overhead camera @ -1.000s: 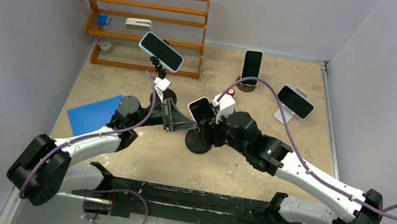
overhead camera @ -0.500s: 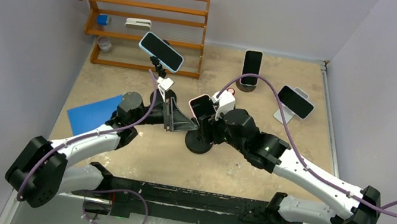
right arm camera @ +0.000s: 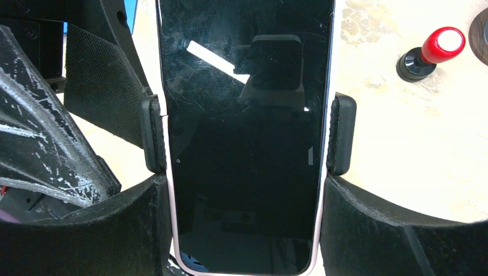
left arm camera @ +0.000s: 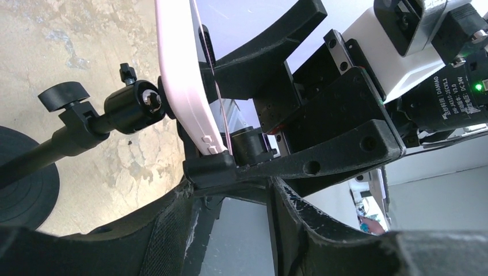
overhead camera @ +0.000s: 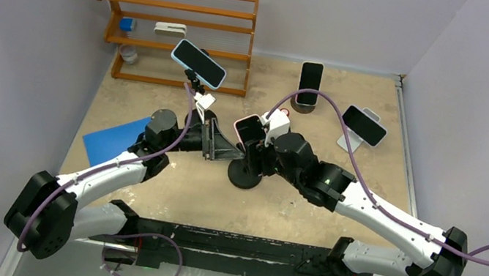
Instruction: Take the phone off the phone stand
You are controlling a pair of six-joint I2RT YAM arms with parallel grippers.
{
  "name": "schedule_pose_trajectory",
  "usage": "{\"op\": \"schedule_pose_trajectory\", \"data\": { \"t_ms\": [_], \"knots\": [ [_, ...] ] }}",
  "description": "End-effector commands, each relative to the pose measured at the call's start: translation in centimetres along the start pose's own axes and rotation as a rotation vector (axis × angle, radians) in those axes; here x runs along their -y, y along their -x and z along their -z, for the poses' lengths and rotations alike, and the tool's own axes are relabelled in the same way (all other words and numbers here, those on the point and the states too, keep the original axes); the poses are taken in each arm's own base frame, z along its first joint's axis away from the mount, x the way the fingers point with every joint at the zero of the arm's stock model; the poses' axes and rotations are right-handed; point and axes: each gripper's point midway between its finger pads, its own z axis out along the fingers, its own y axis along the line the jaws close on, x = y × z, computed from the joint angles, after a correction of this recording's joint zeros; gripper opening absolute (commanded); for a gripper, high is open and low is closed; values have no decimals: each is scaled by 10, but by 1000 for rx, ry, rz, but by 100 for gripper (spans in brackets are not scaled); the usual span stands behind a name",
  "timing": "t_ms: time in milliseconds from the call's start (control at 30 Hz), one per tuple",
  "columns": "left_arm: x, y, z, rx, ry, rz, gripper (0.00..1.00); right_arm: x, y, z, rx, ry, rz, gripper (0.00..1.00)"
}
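one phone (right arm camera: 244, 144) upright, screen rightward

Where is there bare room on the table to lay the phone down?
Free: the table strip between the stand base and the black base rail; also between the wooden rack and the upright phone. Crowded: around the pink-cased phone.

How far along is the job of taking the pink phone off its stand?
Done: the approach to the stand. In hand: the right gripper has its fingers against the sides of the pink phone, below the clamp pads; the left gripper hangs spread by the phone's edge. Left: the phone sits in the clamp, so pulling it free remains.
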Motion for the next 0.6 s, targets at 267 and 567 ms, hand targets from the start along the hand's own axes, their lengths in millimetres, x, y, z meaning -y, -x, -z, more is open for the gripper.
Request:
{"op": "schedule_pose_trajectory", "data": {
  "t_ms": [267,567],
  "knots": [
    [6,31,-4,144,43,-23,46,-14,30,5,90,30,-27,0],
    [7,28,-8,110,18,-32,46,-16,33,5,96,33,-24,0]
  ]
}}
